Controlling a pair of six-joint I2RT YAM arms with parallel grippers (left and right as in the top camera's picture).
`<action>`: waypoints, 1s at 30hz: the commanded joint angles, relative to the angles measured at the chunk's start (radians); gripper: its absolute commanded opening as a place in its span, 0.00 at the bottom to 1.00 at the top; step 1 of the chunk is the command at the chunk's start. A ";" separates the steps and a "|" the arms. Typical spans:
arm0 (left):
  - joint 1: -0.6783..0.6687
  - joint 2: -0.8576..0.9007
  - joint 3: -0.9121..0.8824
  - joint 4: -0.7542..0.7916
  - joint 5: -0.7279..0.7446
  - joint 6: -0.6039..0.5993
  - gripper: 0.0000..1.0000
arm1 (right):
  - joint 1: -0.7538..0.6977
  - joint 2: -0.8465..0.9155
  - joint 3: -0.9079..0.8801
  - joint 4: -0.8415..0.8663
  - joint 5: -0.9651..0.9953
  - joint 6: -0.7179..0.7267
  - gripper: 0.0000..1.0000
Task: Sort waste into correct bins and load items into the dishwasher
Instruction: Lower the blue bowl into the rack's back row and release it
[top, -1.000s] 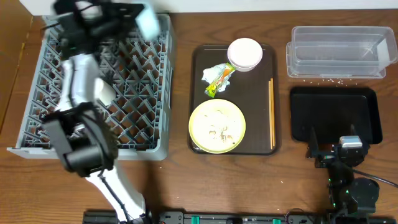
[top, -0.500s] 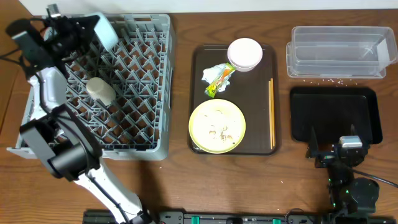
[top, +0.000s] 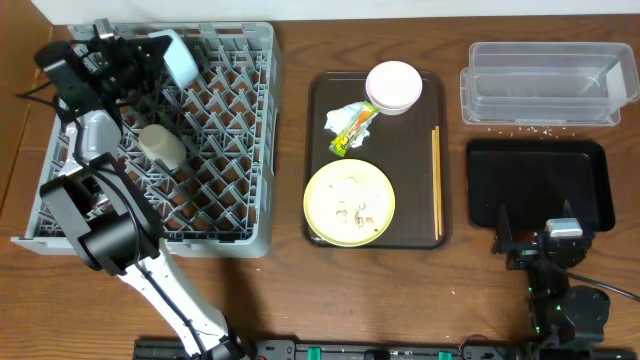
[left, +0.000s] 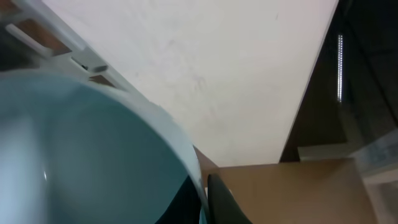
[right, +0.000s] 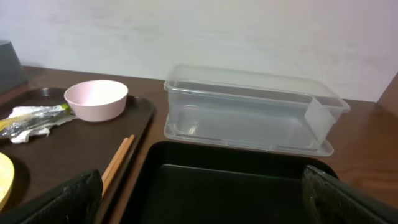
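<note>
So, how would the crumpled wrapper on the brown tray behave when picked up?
The wrapper looks thin and crumpled, so probably light and floppy, squashing in a grip. Lying loose on the tray, it would likely slide if pushed.

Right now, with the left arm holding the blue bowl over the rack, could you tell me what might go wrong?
1. The left gripper holds the light blue bowl tilted near the dish rack's back corner; released here, it may tip against the wall rather than seat.
2. The white cup lies close by in the rack; the bowl could knock it.
3. The yellow plate carries crumbs; loading it unscraped would foul the rack.
</note>
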 joint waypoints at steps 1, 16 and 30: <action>0.006 0.026 -0.004 -0.001 -0.004 0.057 0.08 | -0.010 -0.005 -0.001 -0.005 -0.004 0.012 0.99; 0.106 0.026 -0.004 -0.146 0.007 0.060 0.13 | -0.010 -0.005 -0.001 -0.004 -0.004 0.012 0.99; 0.230 -0.044 -0.003 -0.144 0.021 0.060 0.63 | -0.010 -0.005 -0.001 -0.005 -0.004 0.012 0.99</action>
